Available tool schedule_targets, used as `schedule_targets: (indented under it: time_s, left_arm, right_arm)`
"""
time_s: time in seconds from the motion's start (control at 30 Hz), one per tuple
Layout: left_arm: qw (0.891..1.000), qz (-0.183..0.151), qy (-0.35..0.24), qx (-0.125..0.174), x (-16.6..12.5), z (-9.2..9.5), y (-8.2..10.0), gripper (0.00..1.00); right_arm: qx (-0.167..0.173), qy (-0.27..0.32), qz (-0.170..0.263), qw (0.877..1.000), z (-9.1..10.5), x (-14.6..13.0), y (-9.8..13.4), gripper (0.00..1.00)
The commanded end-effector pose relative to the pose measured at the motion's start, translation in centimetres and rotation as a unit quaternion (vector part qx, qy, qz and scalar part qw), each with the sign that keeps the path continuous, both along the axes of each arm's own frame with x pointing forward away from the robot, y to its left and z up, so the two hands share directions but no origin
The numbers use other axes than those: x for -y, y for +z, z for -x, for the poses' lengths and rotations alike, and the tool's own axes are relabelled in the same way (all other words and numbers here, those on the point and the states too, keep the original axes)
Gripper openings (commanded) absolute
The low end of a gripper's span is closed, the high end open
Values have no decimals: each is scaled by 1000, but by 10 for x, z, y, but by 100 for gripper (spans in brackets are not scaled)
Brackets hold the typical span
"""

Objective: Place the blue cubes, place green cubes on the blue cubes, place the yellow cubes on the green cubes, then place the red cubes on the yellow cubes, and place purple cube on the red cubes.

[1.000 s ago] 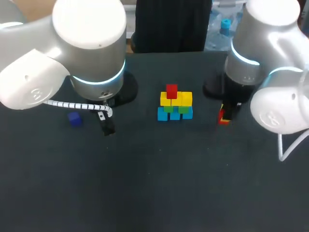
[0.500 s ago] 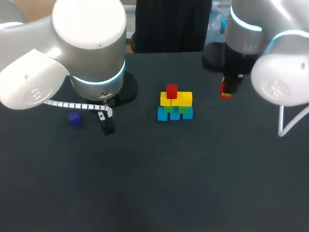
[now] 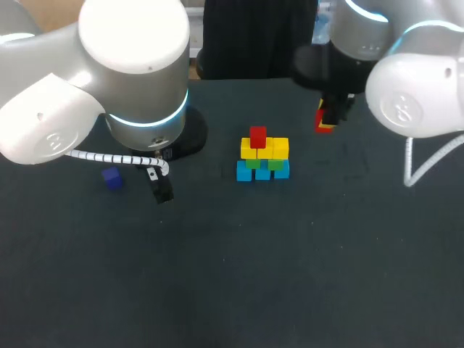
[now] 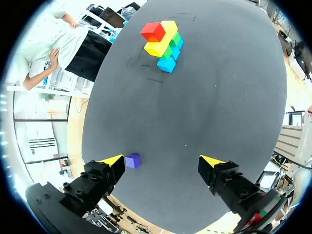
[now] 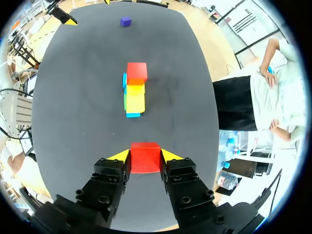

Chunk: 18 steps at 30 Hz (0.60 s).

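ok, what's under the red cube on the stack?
Directly under the stacked red cube: yellow cubes, then green cubes, with blue cubes at the bottom. It rests on two yellow ones.

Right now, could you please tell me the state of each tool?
Left tool: open, holding nothing.
Right tool: shut on a red cube.

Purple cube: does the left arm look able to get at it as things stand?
Probably yes: the purple cube lies alone on bare table just by the open left gripper, nothing over it.
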<state>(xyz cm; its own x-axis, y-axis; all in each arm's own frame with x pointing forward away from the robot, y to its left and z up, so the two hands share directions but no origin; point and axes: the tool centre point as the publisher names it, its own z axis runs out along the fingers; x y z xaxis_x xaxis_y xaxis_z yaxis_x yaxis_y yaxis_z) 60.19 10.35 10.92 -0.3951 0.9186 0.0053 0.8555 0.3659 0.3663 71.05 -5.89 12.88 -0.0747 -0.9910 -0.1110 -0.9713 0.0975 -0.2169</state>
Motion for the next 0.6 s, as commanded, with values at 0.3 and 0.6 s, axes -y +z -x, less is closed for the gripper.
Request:
schedule_targets:
  time_s: [0.3,0.6]
  left_arm:
    - [1000,1,-1,0,-1,0,0,100]
    - [1000,1,-1,0,-1,0,0,100]
  right_arm:
    - [7,8,-5,1000,-8,-23,0,0]
    - [-2,33,-15,999,-2,-46,-4,0]
